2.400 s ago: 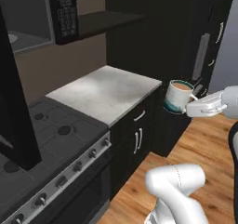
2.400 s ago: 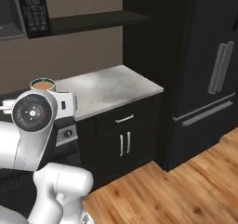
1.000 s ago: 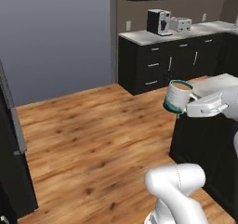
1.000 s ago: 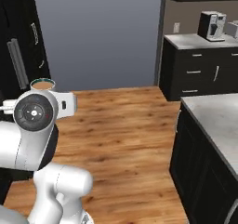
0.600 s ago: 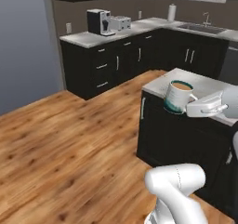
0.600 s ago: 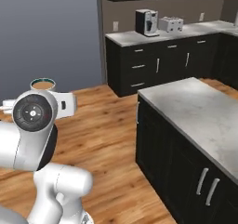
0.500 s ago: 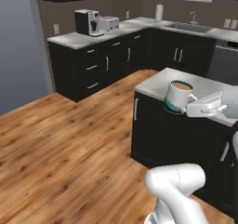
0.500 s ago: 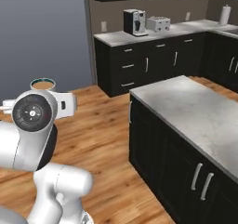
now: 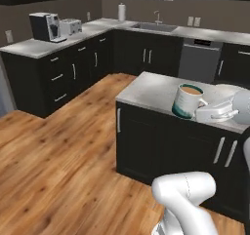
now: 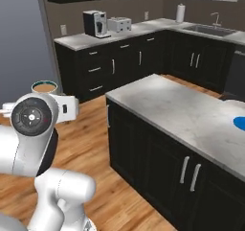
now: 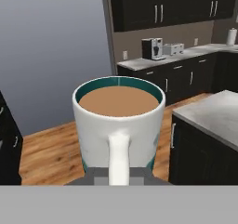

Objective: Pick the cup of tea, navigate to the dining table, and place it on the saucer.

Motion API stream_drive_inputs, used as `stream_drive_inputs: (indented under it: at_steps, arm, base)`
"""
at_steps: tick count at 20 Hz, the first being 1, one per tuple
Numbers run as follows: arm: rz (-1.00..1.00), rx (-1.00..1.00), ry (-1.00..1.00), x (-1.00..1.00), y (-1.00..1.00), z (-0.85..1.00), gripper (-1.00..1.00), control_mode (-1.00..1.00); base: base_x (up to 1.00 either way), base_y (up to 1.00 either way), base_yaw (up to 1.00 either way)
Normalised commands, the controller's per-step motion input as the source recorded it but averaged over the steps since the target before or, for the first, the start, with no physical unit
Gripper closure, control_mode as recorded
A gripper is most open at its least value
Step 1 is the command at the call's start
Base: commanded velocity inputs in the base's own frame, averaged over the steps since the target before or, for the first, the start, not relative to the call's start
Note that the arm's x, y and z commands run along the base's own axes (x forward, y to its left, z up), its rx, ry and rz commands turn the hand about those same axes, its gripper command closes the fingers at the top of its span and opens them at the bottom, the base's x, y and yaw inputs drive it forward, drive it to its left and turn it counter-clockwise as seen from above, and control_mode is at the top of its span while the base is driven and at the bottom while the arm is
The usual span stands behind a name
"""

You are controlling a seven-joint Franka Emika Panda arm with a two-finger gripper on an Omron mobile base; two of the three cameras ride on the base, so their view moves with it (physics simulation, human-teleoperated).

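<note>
The pincer (image 9: 201, 113) was closed on the cup (image 9: 186, 101), gripping it by the handle side, and the cup hung in the air, upright, brown tea level inside! In the left base view it sat out in front of the arm, over the near edge of an island bench (image 9: 161, 89) with a grey marble top and black cabinets under it. No contact with the top that could be made out; the cup was carried, not set down.

From the hand view the cup (image 11: 119, 125) was right up close, handle facing the camera, teal showing inside the rim and at the base. The finger tips were hidden behind it, so their exact gap could not be read there.

In the right base view the cup (image 10: 44, 87) peeked out above the arm's round joint, well apart from the island (image 10: 191, 114). And there, at the far right edge of that marble top, was a patch of bright blue, the saucer (image 10: 240, 122), cut off by the frame.

Along the back wall ran an L of black cabinets with a coffee machine (image 9: 45, 27), a toaster (image 9: 71, 27), a paper roll (image 9: 121, 12) and a sink (image 9: 153, 27). Wooden floor (image 9: 58, 156) below.
</note>
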Motion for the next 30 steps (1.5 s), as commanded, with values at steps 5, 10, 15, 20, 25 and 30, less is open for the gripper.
stream_drive_inputs:
  at_steps: [5, 10, 15, 20, 25, 30]
  arm:
    - [0.0, 0.0, 0.0, 0.0, 0.0, 0.0, 1.0, 1.0]
    - [0.0, 0.0, 0.0, 0.0, 0.0, 0.0, 1.0, 1.0]
    - [0.0, 0.0, 0.0, 0.0, 0.0, 0.0, 1.0, 1.0]
    - [0.0, 0.0, 0.0, 0.0, 0.0, 0.0, 1.0, 1.0]
    - [0.0, 0.0, 0.0, 0.0, 0.0, 0.0, 1.0, 1.0]
    - [0.0, 0.0, 0.0, 0.0, 0.0, 0.0, 1.0, 1.0]
  base:
    - [0.39, 0.23, -0.22]
    - [0.37, 0.39, -0.39]
    - [0.48, 0.48, -0.63]
    - [0.74, 0.85, -0.69]
    - [0.83, 1.0, -0.51]
    - [0.66, 1.0, -0.44]
